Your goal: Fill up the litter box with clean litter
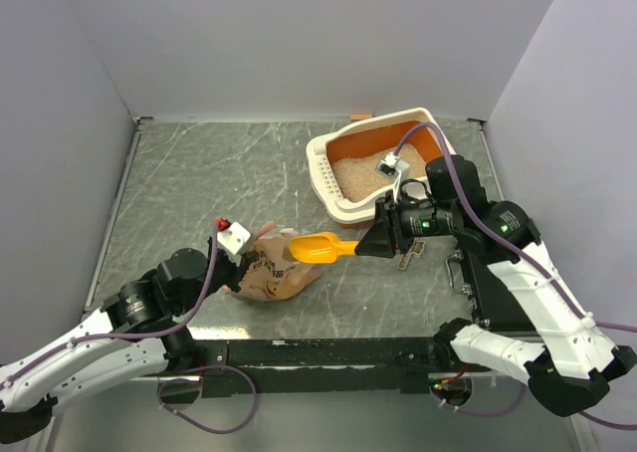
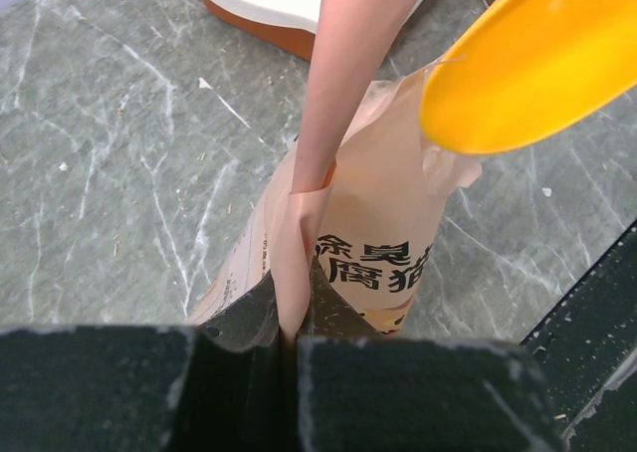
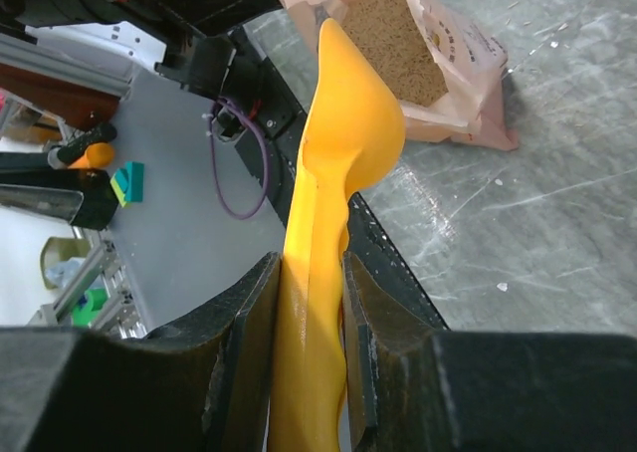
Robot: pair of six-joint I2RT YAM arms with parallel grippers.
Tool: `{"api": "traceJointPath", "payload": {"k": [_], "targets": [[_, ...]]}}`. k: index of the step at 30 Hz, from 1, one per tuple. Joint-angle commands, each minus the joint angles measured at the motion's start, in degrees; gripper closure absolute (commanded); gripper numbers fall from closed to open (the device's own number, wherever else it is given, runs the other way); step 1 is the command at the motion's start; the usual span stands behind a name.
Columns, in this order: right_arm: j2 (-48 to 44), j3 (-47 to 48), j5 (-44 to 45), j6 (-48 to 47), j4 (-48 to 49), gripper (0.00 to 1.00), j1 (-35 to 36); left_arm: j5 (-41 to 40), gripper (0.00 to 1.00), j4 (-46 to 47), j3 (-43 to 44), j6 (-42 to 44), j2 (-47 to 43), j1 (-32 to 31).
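The litter box (image 1: pixel 320 176) stands at the back right, cream rim and orange inside, with pale clean litter (image 1: pixel 356 178) over its floor. A crinkled tan paper bag (image 1: pixel 274 271) stands mid-table, and my left gripper (image 1: pixel 242 263) is shut on a fold of its upper edge (image 2: pixel 299 223). My right gripper (image 1: pixel 373 243) is shut on the handle of a yellow-orange scoop (image 1: pixel 320 246), held level with its bowl over the bag's mouth. In the right wrist view the scoop (image 3: pixel 343 163) runs out from the gripper (image 3: pixel 307 283) toward the open bag (image 3: pixel 463 69), where brownish granules (image 3: pixel 388 44) show.
A flat black box (image 1: pixel 495 291) lies under the right arm near the right wall. A small metal piece (image 1: pixel 409 257) lies on the table beside the right gripper. A black rail (image 1: pixel 328 353) runs along the near table edge. Grey walls enclose three sides.
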Motion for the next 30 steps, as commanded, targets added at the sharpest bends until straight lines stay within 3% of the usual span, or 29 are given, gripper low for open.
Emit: {"api": "traceJointPath", "payload": {"k": [1, 12, 20, 30], "targets": [[2.06, 0.84, -2.28, -1.17, 0.9, 1.0, 0.01, 5.06, 0.99, 7.36, 1.71, 0.12, -0.47, -0.01], [15.07, 2.6, -2.1, -2.14, 2.66, 1.0, 1.77, 12.0, 0.99, 7.45, 1.62, 0.91, 1.73, -0.1], [24.03, 6.2, -0.26, -1.44, 2.4, 1.0, 5.54, 11.22, 0.99, 6.66, 1.79, 0.64, 4.71, -0.54], [33.45, 6.91, 8.44, 2.42, 3.62, 1.0, 9.85, 10.34, 0.99, 6.22, 1.97, 0.29, 5.07, -0.62]]}}
